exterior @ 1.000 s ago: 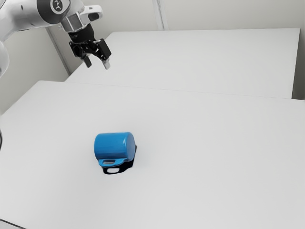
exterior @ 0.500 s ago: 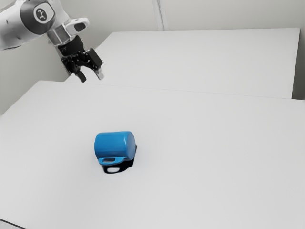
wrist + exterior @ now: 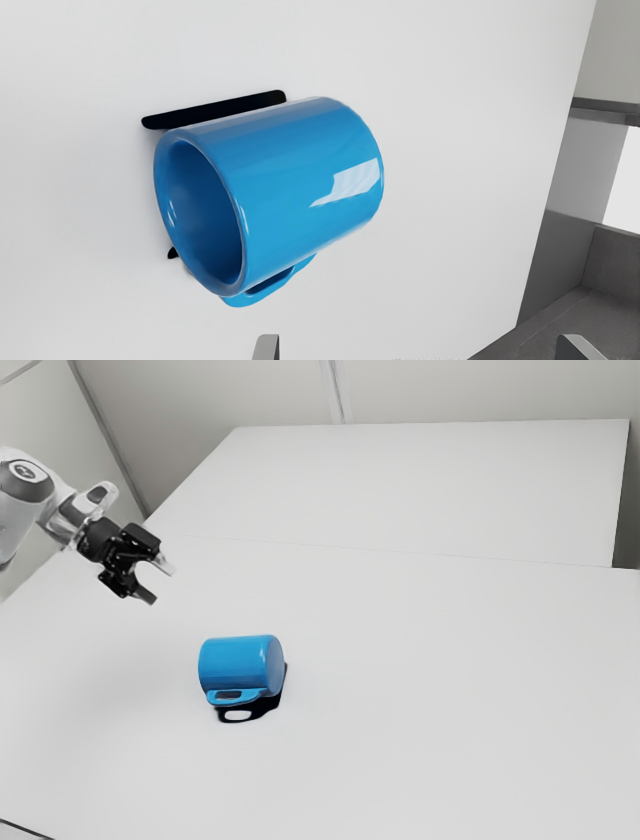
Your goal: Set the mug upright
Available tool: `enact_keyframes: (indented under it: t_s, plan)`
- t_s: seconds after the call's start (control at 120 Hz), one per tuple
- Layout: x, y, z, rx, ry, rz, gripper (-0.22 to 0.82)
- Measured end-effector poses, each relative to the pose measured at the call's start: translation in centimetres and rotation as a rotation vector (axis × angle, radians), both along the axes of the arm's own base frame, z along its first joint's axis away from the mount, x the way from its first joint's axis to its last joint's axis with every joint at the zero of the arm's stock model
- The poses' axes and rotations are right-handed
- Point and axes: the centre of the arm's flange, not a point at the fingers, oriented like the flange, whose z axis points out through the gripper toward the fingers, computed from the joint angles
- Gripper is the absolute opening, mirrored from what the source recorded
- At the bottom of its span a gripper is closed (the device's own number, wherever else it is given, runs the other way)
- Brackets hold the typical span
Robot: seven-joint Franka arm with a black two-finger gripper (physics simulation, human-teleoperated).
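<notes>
Sinking gripper (image 3: 156, 581): lower than a moment ago, now off the mouth end of the mug (image 3: 235, 663), apart from it, fingers spread.
Mug: unmoved, on its side on the surface (image 3: 400, 710).
Mouth (image 3: 205, 215): facing the gripper's side.
Handle (image 3: 238, 697): along the mug's flank.
Righting: not begun; this descent probably sets up a grasp near the mouth.

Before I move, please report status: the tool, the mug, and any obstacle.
Tool open, holding nothing. Mug lying on its side, away from tool. No obstacle seen between them.
</notes>
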Motion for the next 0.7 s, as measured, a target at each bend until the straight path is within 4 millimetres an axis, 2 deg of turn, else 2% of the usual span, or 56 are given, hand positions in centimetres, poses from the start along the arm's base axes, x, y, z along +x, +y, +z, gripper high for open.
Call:
enact_keyframes:
  t_s: [0.075, 0.167, 0.475, 0.7]
  plan:
    - [0.7, -1.1, -1.4, -0.027, -0.008, -0.036, 0.60]
    - [0.9, -1.1, -2.8, -0.048, -0.019, -0.053, 0.60]
    - [-1.3, -0.8, -10.6, -0.172, -0.021, 0.029, 0.60]
    - [-2.9, -1.9, -14.5, -0.263, -0.024, 0.094, 0.60]
